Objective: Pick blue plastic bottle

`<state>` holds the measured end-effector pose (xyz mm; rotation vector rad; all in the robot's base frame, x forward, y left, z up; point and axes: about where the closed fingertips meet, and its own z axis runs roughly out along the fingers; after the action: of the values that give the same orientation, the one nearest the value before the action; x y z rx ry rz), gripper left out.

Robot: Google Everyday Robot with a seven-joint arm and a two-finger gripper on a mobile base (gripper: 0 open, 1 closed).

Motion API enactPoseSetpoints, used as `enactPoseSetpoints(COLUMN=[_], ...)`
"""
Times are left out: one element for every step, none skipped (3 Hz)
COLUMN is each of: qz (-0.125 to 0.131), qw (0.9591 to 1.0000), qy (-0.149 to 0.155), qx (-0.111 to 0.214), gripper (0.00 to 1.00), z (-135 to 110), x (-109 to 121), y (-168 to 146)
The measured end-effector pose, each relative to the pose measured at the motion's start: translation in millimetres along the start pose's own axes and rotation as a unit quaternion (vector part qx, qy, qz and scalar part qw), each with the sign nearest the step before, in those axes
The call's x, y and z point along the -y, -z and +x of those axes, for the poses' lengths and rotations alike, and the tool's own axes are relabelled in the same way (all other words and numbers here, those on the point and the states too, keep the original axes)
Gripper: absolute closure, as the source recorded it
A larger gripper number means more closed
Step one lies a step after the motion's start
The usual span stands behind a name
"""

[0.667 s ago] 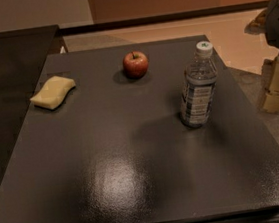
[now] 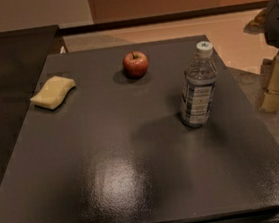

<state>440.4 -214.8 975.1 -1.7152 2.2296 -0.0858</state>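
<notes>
The blue plastic bottle (image 2: 198, 85) stands upright on the right part of the dark table (image 2: 136, 174). It is clear and ribbed, with a white cap and a blue-and-white label. My gripper (image 2: 276, 84) shows at the right edge of the view as a beige part hanging under the grey arm (image 2: 278, 22). It is beyond the table's right edge, to the right of the bottle and apart from it. It holds nothing that I can see.
A red apple (image 2: 135, 64) sits at the back middle of the table, left of the bottle. A yellow sponge (image 2: 53, 91) lies at the back left. A dark counter (image 2: 4, 73) adjoins the table on the left. Light floor lies behind and to the right.
</notes>
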Motion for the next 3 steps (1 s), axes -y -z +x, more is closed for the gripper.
enactPoseSetpoints(qz=[-0.009,-0.020,-0.029], qw=[0.9973,0.9921,0.9870], qy=[-0.033,-0.055,-0.066], qx=[0.065,0.111,0.144], gripper=[0.00,0.00,0.00], z=[-25.3,-45.1,-59.2], x=[16.2,27.2,32.8], y=[-21.5,-36.5,-44.7])
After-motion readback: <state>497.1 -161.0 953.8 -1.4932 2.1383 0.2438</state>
